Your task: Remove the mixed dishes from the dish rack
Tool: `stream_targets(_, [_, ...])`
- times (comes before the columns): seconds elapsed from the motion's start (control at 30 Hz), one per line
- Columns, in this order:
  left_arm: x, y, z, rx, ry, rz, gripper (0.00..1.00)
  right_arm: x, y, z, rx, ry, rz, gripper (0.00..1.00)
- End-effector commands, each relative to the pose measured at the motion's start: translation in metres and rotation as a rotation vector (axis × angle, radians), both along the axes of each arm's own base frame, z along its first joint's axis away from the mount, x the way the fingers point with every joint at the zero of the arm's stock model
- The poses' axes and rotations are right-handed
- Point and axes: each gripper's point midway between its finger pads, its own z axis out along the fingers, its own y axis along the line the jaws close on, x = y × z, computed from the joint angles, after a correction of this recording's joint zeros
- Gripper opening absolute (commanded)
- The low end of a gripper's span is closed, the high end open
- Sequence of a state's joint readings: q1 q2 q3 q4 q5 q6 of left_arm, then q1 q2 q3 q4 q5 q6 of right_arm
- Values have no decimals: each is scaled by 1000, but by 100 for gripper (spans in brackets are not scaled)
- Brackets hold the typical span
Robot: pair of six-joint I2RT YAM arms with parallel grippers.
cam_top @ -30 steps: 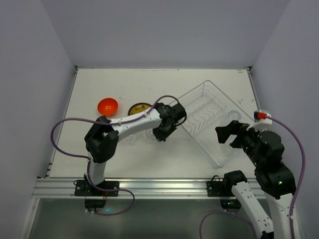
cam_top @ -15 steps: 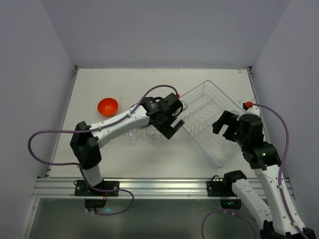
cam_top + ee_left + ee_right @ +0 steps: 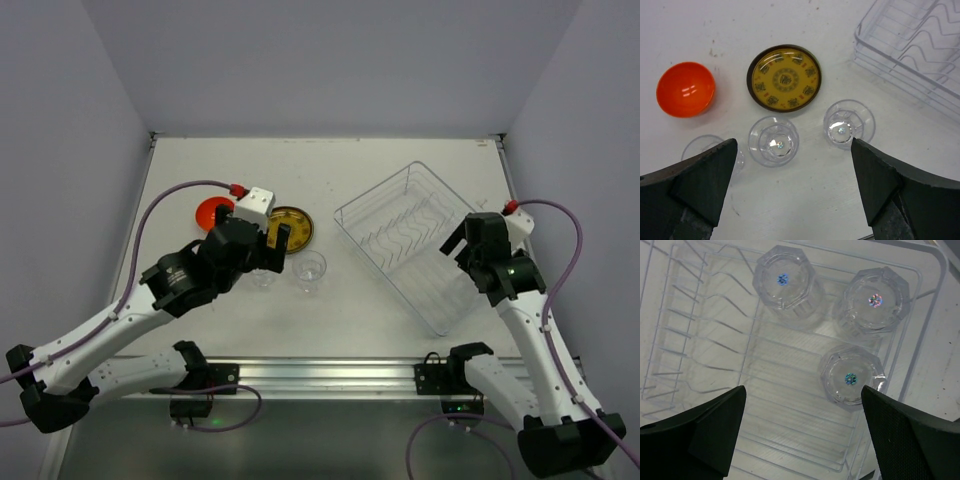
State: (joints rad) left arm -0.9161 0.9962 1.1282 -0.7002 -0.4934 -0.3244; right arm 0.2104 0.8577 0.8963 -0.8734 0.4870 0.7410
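Left wrist view looks straight down on the white table [image 3: 810, 200], where the round olive-yellow patterned plate with a dark rim [image 3: 784, 78] lies flat. The plate has a ring of small dark emblems around one central emblem. They are too small to tell if they are letters or only ornament. The small orange bowl [image 3: 686, 89] sits left of the plate, apart from it, open side up.

Nearer the camera stand three small clear plastic cups. The first table cup [image 3: 774, 141] is just below the plate, the second table cup [image 3: 847, 122] is to its right, and the third table cup [image 3: 710, 150] is half hidden behind a dark finger. The left gripper [image 3: 792, 145] hangs above them, its fingers spread wide with nothing between.

The large clear rectangular plastic dish rack [image 3: 345, 218] lies on the right half of the table, turned at an angle. Inside it, at one end, are the first rack cup [image 3: 785, 282], the second rack cup [image 3: 874, 300] and the third rack cup [image 3: 852, 380], each with a tiny rainbow spot in its middle. The thin wire plate holder [image 3: 675, 335] fills the other end. The right gripper [image 3: 803, 390] hovers over the rack, fingers wide apart and holding nothing. In the top view the left arm covers part of the orange bowl.
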Motion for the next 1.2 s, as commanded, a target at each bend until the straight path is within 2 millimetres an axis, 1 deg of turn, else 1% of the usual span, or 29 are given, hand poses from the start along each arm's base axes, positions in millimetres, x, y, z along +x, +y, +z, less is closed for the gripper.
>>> stream_targets(0.0, [13,14,-17,-49,-62,141,100,-7,-26,3,-23,-3,-138,99])
stream_targets(0.03, [7,15,-15,-78,-66,121,100,-11,-33,1,-17,7,-173,99])
stream_targets(0.1, [1,13,-8,-95,-69,75,100,-14,-38,1,-16,4,-185,99])
stream_targets(0.13, [1,15,0,-98,-76,80,100,-15,-41,-1,-16,13,-196,99])
stream_targets(0.17, [-2,22,-3,-59,-55,89,100,-16,-43,-3,-19,24,-198,99])
stream_targets(0.23, [-2,30,-2,-21,-48,118,100,-18,-46,-9,-24,53,-196,99])
stream_targets(0.33, [-6,40,-14,39,-32,122,100,-20,-47,-17,-23,66,-193,99])
stream_targets(0.37, [-6,41,-26,58,-25,120,100,-20,-49,-19,-22,66,-201,99])
stream_targets(0.4, [-6,43,-29,61,-38,121,100,-20,-48,-20,-19,69,-193,99])
stream_targets(0.43, [-7,43,-33,55,-40,121,100,-18,-47,-24,-15,70,-184,99])
stream_targets(0.47, [-9,38,-41,39,-22,91,100,-19,-50,-26,-5,76,-200,99])
stream_targets(0.53, [-11,32,-42,10,-32,59,100,-16,-49,-31,3,79,-181,99])
stream_targets(0.6, [-13,31,-48,17,-15,52,100,-10,-43,-32,21,72,-136,99])
stream_targets(0.7, [-14,28,-50,14,-4,35,100,-3,-40,-36,38,70,-103,99])
stream_targets(0.83, [-16,24,-47,-10,-11,9,100,0,-39,-50,60,120,-120,99])
stream_targets(1.0, [-20,22,-41,-42,-29,-21,100,0,-40,-62,68,147,-155,99])
stream_targets(1.07, [-21,20,-41,-52,-29,-34,100,1,-38,-66,82,151,-156,99])
stream_targets(1.13, [-21,19,-40,-56,-29,-38,100,-3,-39,-74,82,174,-172,99])
stream_targets(1.17, [-22,19,-40,-57,-29,-42,100,-5,-44,-76,72,178,-211,99])
